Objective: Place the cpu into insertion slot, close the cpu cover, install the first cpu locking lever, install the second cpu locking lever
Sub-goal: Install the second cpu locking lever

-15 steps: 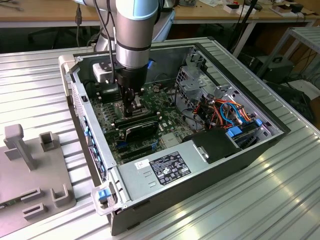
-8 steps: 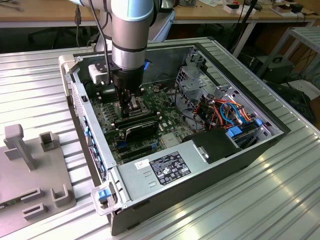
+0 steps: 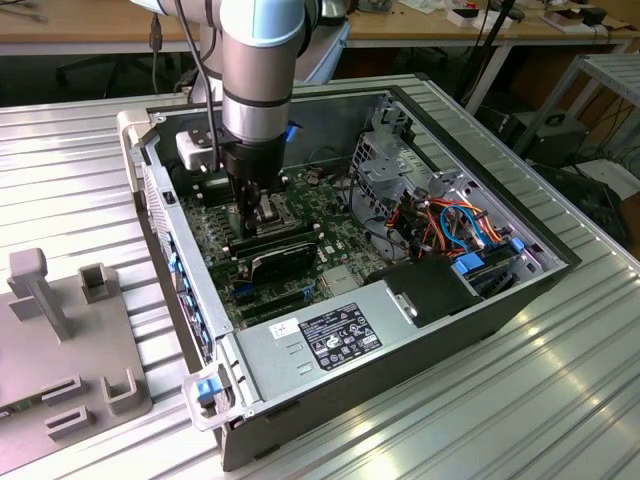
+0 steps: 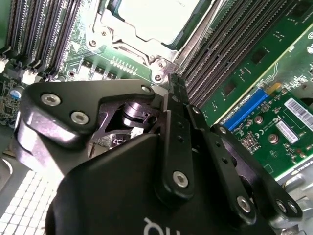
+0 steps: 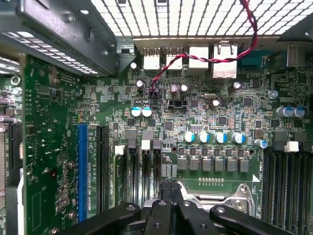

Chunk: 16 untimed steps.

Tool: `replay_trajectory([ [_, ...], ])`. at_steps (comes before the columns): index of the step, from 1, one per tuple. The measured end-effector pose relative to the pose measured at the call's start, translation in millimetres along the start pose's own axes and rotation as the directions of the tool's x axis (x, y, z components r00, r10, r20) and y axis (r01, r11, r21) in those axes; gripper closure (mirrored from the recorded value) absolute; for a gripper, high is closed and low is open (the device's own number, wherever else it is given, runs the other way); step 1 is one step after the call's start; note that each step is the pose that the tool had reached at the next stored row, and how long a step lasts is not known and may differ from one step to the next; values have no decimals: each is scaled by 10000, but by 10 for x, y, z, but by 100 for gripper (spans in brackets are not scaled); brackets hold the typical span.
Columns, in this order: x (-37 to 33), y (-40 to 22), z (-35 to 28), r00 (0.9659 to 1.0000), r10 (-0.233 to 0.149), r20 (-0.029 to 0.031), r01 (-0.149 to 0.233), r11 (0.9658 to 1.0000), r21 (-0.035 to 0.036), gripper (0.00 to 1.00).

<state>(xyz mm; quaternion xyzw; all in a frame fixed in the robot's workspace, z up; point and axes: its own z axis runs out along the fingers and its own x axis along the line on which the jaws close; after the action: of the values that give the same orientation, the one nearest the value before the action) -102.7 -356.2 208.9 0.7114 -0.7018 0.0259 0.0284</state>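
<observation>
An open desktop computer case (image 3: 400, 330) lies on its side on a ribbed aluminium table (image 3: 560, 400), filling the centre of the exterior view. At about eight o'clock from it a grey fixture block (image 3: 70, 350) with upright pegs rests on the same table. At the case's six o'clock end is the grey power supply (image 3: 330, 340) with its label, and at three o'clock a drive cage with orange and blue cables (image 3: 455, 225).

The green motherboard (image 5: 205, 122) covers the case floor. The robot arm (image 3: 258, 70) comes down from twelve o'clock, and its black gripper (image 4: 173, 81) stands low over the board, right at the corner of the socket area. Its fingers (image 4: 177, 98) appear drawn together into a narrow point, with nothing between them.

In the second wrist view the cpu (image 4: 156, 17), a pale silvery square, sits in the insertion slot (image 4: 115, 24) at twelve o'clock from the fingertips. The cpu cover (image 4: 132, 46) lies flat around it as a silver frame. Long black memory slots (image 4: 220, 54) run at one o'clock from the gripper, and another bank (image 4: 39, 29) at ten o'clock. A blue card slot (image 5: 82, 171) lies beside the black ones in the first wrist view.
</observation>
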Motion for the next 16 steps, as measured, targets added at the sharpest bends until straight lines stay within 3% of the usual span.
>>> replay_trajectory([
  [16, -53, 5, 65, 10000, 1, -2, -1, 10000, -2, 89],
])
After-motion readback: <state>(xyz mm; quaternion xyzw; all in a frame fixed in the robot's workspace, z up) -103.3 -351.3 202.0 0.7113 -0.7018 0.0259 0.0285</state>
